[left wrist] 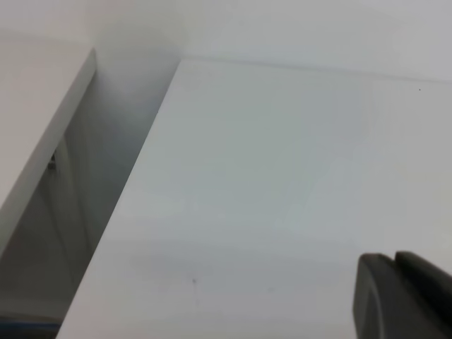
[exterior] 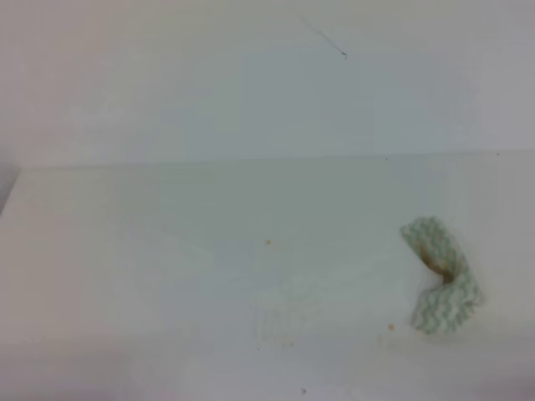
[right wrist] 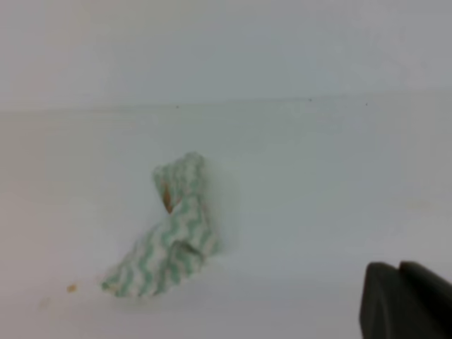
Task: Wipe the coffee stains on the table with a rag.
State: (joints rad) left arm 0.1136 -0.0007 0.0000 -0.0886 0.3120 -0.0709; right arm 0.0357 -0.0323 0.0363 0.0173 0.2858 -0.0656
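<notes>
The rag (exterior: pixel 440 286), pale green and white zigzag, lies crumpled on the right side of the white table (exterior: pixel 167 251), with a brown smear in its fold. It also shows left of centre in the right wrist view, rag (right wrist: pixel 171 240). Of the coffee stains only tiny orange-brown specks (exterior: pixel 268 243) show, one close to the rag's near-left corner (right wrist: pixel 71 287). No gripper appears in the high view. My right gripper (right wrist: pixel 397 267) sits at the lower right corner of its view, shut and empty, well right of the rag. My left gripper (left wrist: pixel 394 258) is shut over bare table.
The white wall (exterior: pixel 251 83) rises behind the table's far edge. In the left wrist view the table's left edge (left wrist: pixel 134 191) drops into a gap beside another white surface (left wrist: pixel 35 141). A small dark mark (exterior: pixel 343 55) is on the wall.
</notes>
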